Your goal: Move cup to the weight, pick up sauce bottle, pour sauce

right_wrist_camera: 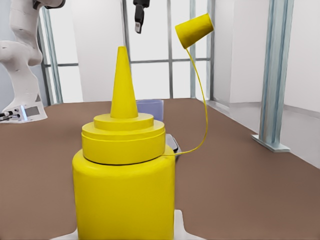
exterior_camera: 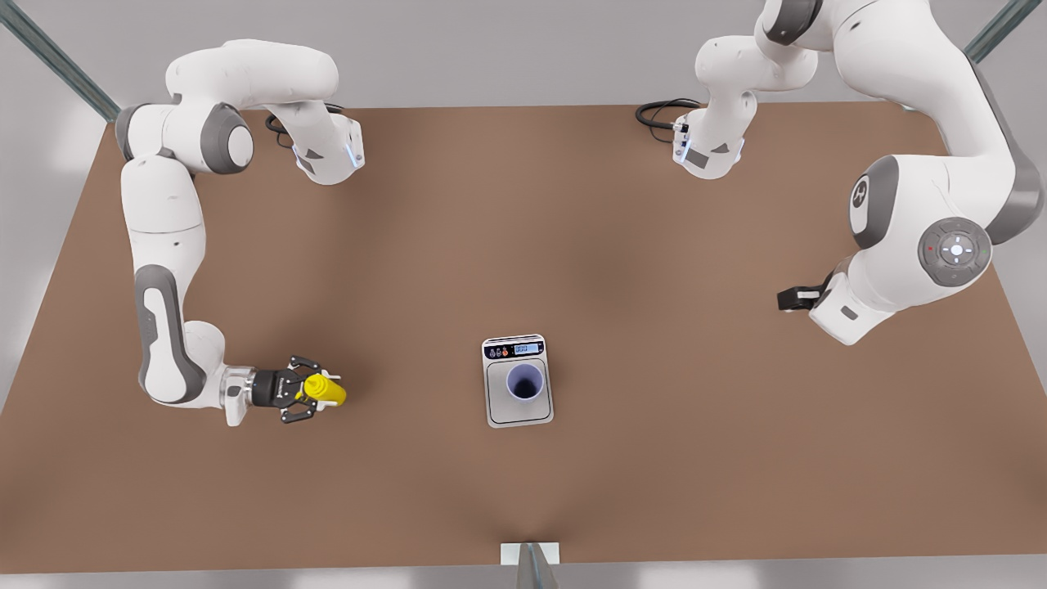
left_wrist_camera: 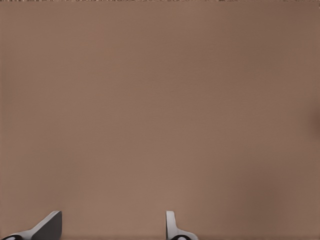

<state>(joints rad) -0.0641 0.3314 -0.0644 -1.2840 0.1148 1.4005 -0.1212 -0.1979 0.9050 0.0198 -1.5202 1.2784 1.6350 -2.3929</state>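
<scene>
Though likely light and squashy, pinched sauce bottle (exterior_camera: pixel 325 390) gently mid-body with right claw (exterior_camera: pixel 304 391), well apart from the weight (exterior_camera: pixel 501 409) carrying the cup (exterior_camera: pixel 524 382); left claw (exterior_camera: pixel 787 298) spread, waiting opposite.

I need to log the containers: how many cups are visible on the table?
1. The cup stands upright on the weight, near the middle of the table. In the right wrist view it shows behind the sauce bottle.
</scene>
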